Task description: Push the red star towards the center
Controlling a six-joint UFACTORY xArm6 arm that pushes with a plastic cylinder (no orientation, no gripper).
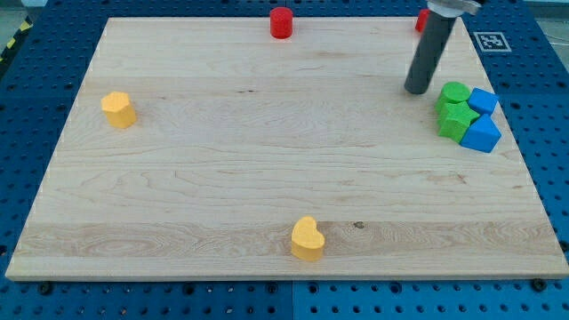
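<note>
My tip (416, 90) on board (267, 178), no jaws. Red block (421, 20) above it, mostly hidden behind rod, shape unclear; green blocks (454, 109) just right.

Illumination is bright and even – soft overhead light, faint short shadows beneath the blocks. Focus is sharp throughout; the wooden board (267, 178) shows slight sheen, no blur.

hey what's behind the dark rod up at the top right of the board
A sliver of a red block shows at the rod's left edge; the rest is covered, so its shape can't be told. My tip rests left of the green blocks.
</note>
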